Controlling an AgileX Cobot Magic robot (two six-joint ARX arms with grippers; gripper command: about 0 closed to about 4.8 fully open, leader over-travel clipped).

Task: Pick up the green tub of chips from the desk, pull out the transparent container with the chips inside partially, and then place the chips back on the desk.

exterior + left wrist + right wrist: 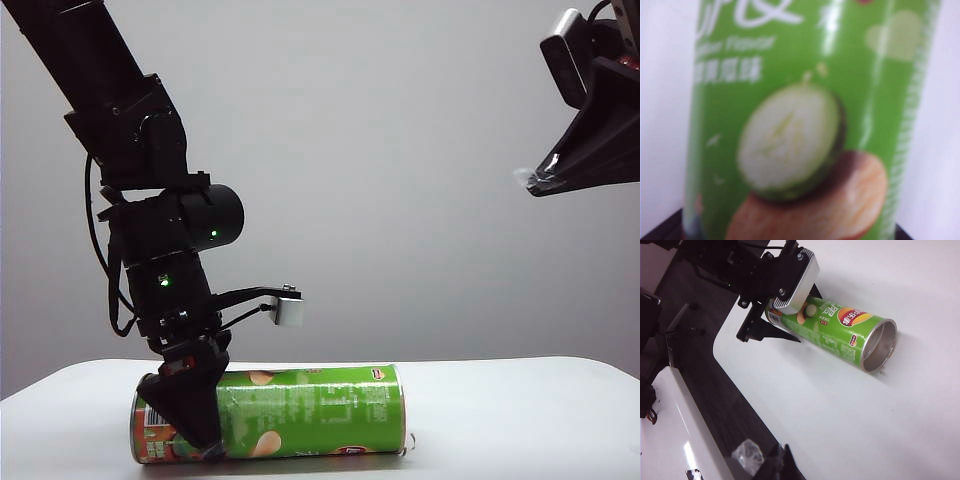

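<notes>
Green tub of chips [300, 412] apparently between wide left pincer [195, 425] jaws.

The long bright-green cylindrical chip can [832, 329] lying on the white desk bears a red-and-yellow oval Lay's-style logo near its open metal end; its lettering is too small to read. White script and smaller print run along the can [805, 60], too blurred to make out.
</notes>
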